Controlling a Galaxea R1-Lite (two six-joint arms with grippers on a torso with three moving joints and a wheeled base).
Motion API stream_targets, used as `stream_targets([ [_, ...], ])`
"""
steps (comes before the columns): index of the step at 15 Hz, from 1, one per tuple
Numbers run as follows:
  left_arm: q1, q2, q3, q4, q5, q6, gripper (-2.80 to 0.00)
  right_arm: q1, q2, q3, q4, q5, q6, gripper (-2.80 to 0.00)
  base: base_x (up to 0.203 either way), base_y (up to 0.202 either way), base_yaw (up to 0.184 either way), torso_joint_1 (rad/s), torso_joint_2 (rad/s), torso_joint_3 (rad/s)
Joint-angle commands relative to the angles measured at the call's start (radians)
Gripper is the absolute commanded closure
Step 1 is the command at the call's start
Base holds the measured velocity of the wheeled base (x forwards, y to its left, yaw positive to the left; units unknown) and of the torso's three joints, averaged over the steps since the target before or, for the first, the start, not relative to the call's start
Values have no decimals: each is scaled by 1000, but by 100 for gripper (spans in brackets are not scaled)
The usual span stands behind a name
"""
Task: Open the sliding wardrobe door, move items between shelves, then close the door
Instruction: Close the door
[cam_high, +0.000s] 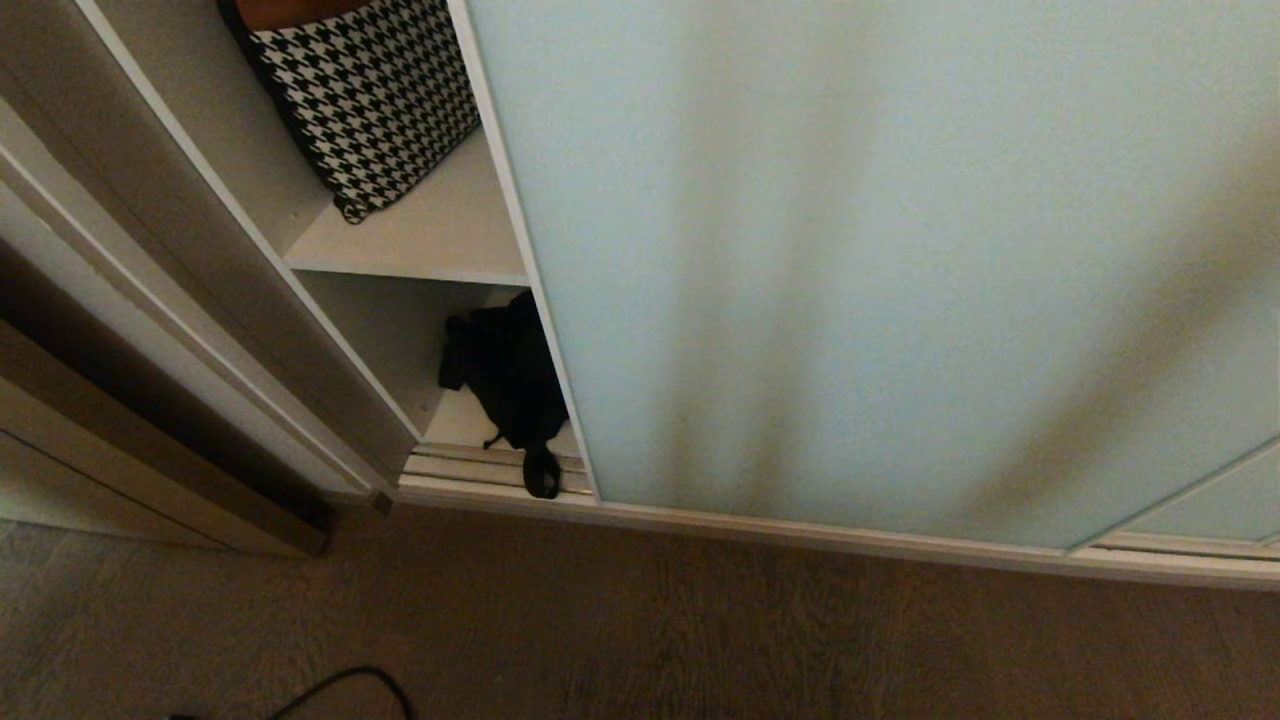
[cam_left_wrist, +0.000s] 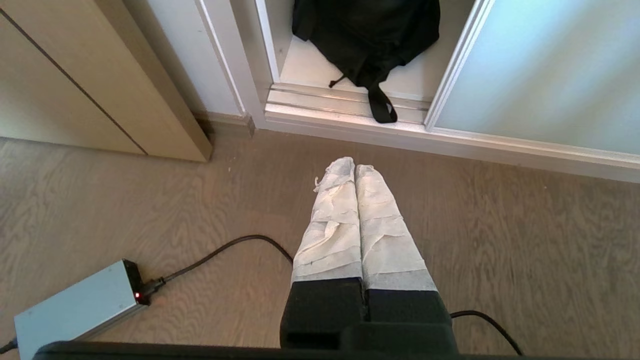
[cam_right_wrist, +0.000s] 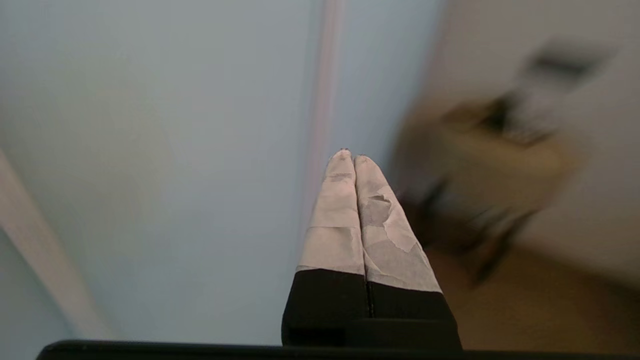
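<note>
Your black bag (cam_left_wrist: 367, 35) slumps at the bottom shelf's (cam_left_wrist: 310, 67) front edge, strap over the track, well apart from the left gripper (cam_left_wrist: 355, 167), whose fingers are pressed together, empty; your right gripper (cam_right_wrist: 352, 156), likewise closed and empty, faces the sliding door (cam_right_wrist: 150, 150).

Door (cam_high: 880, 260): frosted pale blue-green, cream frame. Bag (cam_high: 512, 375), left of door: black. Cushion (cam_high: 370, 95), above bag: black-and-white houndstooth. Shelves (cam_high: 420, 235): white. Floor (cam_high: 700, 640): grey-brown woodgrain. Box (cam_left_wrist: 75, 307): pale blue-grey.

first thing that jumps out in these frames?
The frosted sliding wardrobe door fills most of the head view, leaving a narrow opening on its left. In that opening a black bag slumps on the bottom shelf, its strap across the door track, under a houndstooth cushion.
</note>
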Motion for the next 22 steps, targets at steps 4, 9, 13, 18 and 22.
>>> stream_targets([
  [4,0,2,0,0,0,-1,0,-42,179,-118,122,505,166,0,0,0,0,0,0,0],
  [9,0,2,0,0,0,-1,0,-62,267,-216,165,861,411,0,0,0,0,0,0,0],
  [13,0,2,0,0,0,-1,0,-53,304,-234,165,867,431,0,0,0,0,0,0,0],
  [18,0,2,0,0,0,-1,0,-4,291,-222,168,937,525,0,0,0,0,0,0,0],
  [22,0,2,0,0,0,-1,0,44,273,-199,170,944,526,0,0,0,0,0,0,0],
])
